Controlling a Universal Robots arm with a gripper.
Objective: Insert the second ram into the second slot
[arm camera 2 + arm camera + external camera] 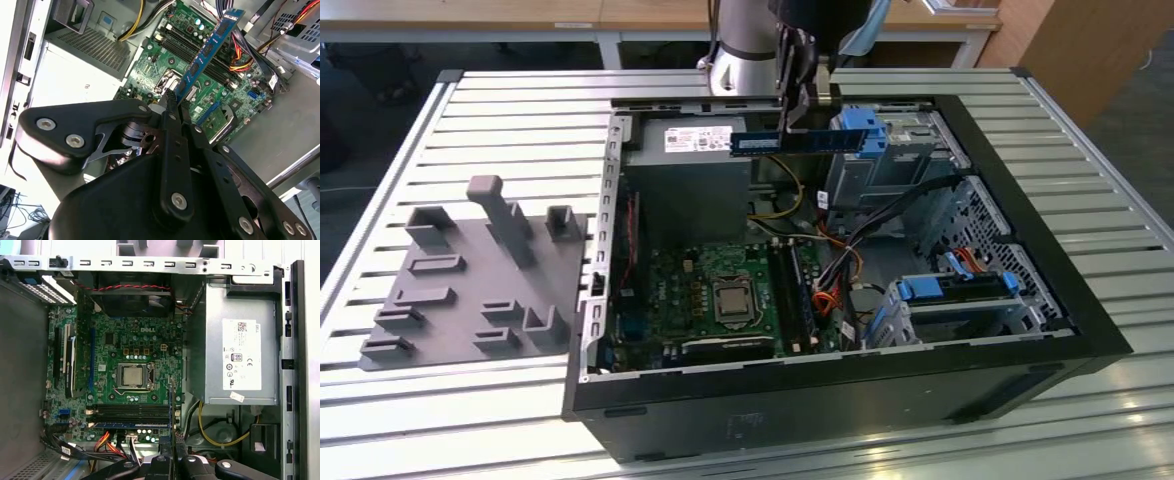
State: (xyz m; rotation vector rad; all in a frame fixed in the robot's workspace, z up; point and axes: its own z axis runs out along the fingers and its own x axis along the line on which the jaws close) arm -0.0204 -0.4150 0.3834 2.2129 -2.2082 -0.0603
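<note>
Ram (834, 141) in the gripper (798, 124), in the air over the case's (854, 366) far edge, by the power supply (694, 140); not in a slot.

We note the fingers (170, 107) clamped on the stick's flat faces, its long edge level in the exterior view. We judge it light, thin and stiff but brittle. Chips and contact edge are fragile, so hold the faces near the top edge, clear of the contacts. Count: one ram held, one gripper, one case, one board (130, 347), two blue brackets (958, 287), one gray fixture (467, 290) on the table. We cannot count the slot bank (132, 412) surely.
</note>
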